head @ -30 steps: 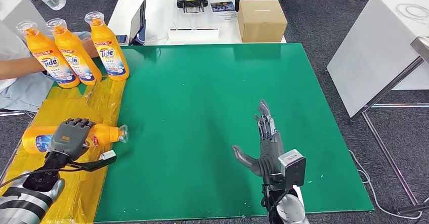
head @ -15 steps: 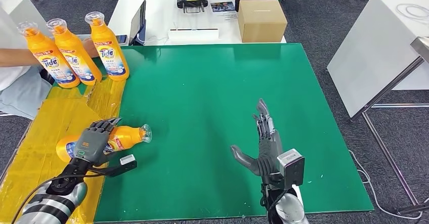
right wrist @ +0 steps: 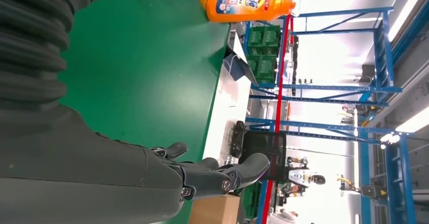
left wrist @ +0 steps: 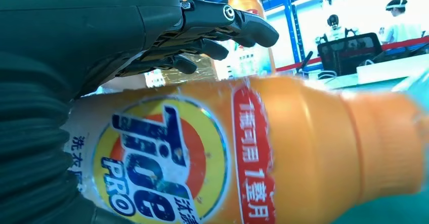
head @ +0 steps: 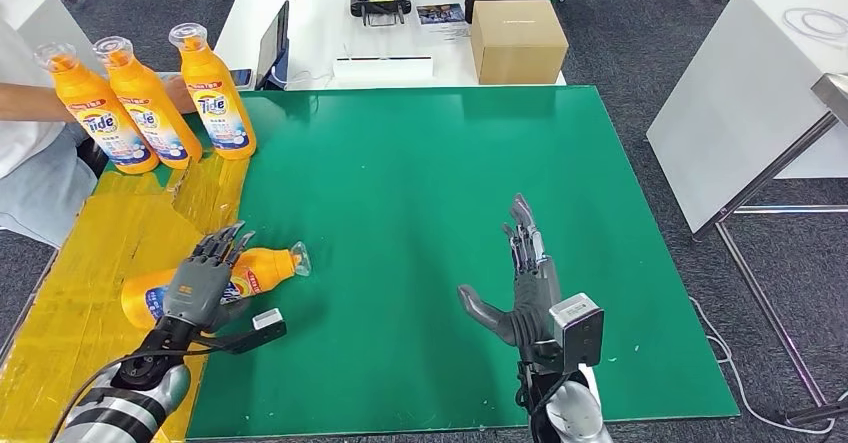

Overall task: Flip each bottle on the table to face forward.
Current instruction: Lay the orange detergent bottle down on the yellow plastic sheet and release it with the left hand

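Head view: an orange Tide detergent bottle [head: 258,271] lies on its side at the seam between the yellow taped strip [head: 95,253] and the green mat [head: 420,213], its clear cap pointing toward the mat's middle. The left hand [head: 203,273] rests on top of it, fingers stretched out rather than wrapped. The right hand [head: 522,285] hovers over the mat, fingers spread, holding nothing. Three standing Tide bottles [head: 150,103] line the far left corner — a person's arm [head: 40,103] reaches in behind them.

Left wrist view: the bottle's label fills the foreground; the dark fingers [left wrist: 222,27] extend straight above it.

Right wrist view: the fingers [right wrist: 222,176] lie apart over green — empty.
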